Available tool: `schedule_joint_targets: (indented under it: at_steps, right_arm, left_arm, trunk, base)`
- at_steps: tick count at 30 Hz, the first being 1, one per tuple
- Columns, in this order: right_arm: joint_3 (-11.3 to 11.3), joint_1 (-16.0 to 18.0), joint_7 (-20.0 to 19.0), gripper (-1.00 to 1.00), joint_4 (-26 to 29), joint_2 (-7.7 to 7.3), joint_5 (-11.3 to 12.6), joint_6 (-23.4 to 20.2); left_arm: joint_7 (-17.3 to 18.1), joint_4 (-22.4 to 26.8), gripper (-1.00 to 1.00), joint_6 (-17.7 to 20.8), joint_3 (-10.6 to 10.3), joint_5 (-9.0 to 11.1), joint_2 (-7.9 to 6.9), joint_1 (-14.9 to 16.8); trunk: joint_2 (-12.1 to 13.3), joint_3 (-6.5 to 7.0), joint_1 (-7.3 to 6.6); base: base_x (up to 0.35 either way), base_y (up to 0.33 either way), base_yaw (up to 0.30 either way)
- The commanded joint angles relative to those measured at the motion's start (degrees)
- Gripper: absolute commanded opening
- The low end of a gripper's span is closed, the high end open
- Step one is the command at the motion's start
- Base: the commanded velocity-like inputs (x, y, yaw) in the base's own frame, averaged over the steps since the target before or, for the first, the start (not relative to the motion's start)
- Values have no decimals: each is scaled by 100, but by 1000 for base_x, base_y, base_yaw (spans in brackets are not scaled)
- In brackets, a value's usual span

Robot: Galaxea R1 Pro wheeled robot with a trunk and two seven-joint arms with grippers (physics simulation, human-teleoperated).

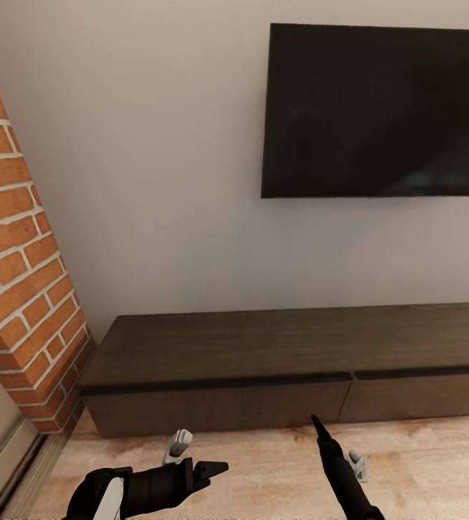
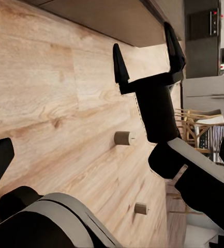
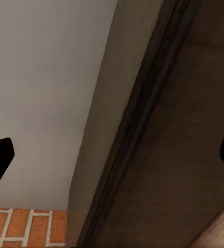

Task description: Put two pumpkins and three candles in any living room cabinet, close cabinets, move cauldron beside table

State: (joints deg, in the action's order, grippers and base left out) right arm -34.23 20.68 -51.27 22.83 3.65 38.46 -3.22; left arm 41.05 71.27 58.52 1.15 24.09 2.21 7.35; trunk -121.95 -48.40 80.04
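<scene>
The long dark-brown cabinet [image 1: 263,339] stands against the wall ahead, its drawer fronts [image 1: 220,406] flush and closed. My right gripper [image 1: 319,432] points at the drawer front from about the height of the cabinet top. The left wrist view shows it open and empty [image 2: 143,46], beside the cabinet. My left gripper [image 1: 216,469] hovers low at the left, open and holding nothing. Two tan candles [image 2: 123,138] [image 2: 140,208] lie on the wooden floor beyond my right arm. The right wrist view looks along the cabinet top [image 3: 184,155]. Pumpkins, cauldron and coffee table are out of view.
A black TV [image 1: 375,112] hangs on the pale wall above the cabinet. A brick column [image 1: 17,274] juts out at the cabinet's left end. Wooden floor [image 1: 263,469] runs in front. Wooden dining chairs [image 2: 202,129] and dark kitchen units [image 2: 205,23] lie far off.
</scene>
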Motion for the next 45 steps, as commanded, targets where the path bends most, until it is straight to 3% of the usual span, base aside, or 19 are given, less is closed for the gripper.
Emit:
schedule_joint_targets:
  at_steps: [1, 6, 10, 21, 29, 38, 42, 45]
  right_arm:
    - [-17, 127, -15, 100, -17, 18, 34, -104]
    - [-23, 488, 1, 100, -41, 59, 158, -234]
    - [-12, 544, 14, 100, -42, 141, 411, -240]
    - [-22, 560, 214, 100, -51, 89, 485, -489]
    - [-34, 560, 193, 100, -60, 70, 487, -503]
    - [-40, 560, 165, 100, -64, 58, 493, -499]
    - [-41, 554, 156, 100, -61, 52, 503, -490]
    - [-71, 552, 144, 100, -60, 51, 565, -482]
  left_arm:
    - [64, 1, 100, 20, 14, -26, 3, 3]
    - [117, 1, 100, 19, 30, -20, -7, 3]
    - [122, 1, 100, 19, 33, -19, -5, 3]
    - [135, 34, 100, 19, 34, -13, -2, 3]
    - [960, 54, 100, 29, 55, -15, -47, 3]
    - [1069, 171, 100, 72, 96, 34, -56, 12]
    - [1154, 176, 100, 62, 117, 248, -34, 13]
    - [1178, 176, 100, 51, 108, 301, -29, 12]
  trunk:
    - [-44, -24, 22]
    - [-244, -114, 131]
    - [-405, -186, 219]
    - [-846, -383, 461]
    - [-1167, -527, 637]
    - [-1528, -688, 834]
    - [-1688, -760, 922]
    - [-1809, -814, 988]
  base:
    - [0, 0, 0]
    - [0, 0, 0]
    - [0, 0, 0]
    - [0, 0, 0]
    - [0, 0, 0]
    - [0, 0, 0]
    - [0, 0, 0]
    - [0, 0, 0]
